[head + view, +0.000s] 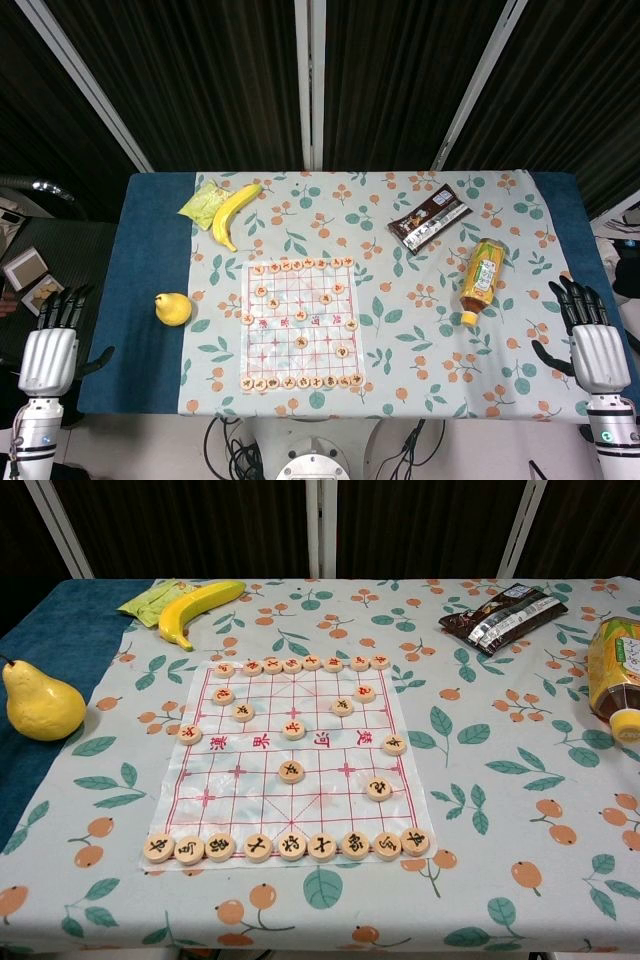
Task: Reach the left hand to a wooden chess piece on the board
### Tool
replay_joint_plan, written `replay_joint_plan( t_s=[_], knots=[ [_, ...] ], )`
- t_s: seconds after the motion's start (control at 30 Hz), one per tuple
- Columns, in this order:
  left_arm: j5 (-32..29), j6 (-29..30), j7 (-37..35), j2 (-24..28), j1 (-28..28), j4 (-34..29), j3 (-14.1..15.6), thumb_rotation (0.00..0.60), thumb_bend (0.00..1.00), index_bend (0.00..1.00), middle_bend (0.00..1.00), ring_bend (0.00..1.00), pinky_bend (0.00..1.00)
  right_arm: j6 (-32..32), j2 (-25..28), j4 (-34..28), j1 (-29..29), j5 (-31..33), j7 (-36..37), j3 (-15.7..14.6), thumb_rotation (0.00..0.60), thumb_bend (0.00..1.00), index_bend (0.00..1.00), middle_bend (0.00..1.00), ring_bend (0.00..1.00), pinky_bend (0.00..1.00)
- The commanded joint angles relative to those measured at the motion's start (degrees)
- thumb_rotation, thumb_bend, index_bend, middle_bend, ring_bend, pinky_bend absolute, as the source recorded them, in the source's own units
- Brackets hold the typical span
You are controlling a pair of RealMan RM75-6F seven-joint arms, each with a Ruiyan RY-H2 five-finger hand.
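A dark, vertically ribbed curtain wall (220, 80) fills the background, crossed by white metal frame bars (308, 80), one upright and others slanting. In front stands a blue-covered table (150, 230) overlaid with a pale floral-print cloth (420, 330). Black cables (225, 440) trail on the light grey floor below.

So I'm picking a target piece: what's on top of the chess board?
On the chess board lie round wooden chess pieces: a row along each end, others scattered between. None are stacked or covered; only the tablecloth beneath is hidden.
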Motion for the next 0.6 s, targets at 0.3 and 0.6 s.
replay_joint_plan(
  t_s=[0.3,0.6],
  knots=[
    [1.2,0.4,0.7,-0.1,0.1,-0.6,0.6,0.600,0.16,0.04,0.05,0.00,0.00,0.6,0.1,0.6,-0.4,-0.4,0.9,-0.2,0.600,0.14,0.00,0.00,0.00,0.00],
    [4.3,-3.8,-0.5,-0.8,-3.6,-1.9,1.1,0.600,0.16,0.04,0.06,0.00,0.00,1.2,0.4,0.9,-1.0,-0.2,1.9,-0.1,0.600,0.14,0.00,0.00,0.00,0.00]
  ],
)
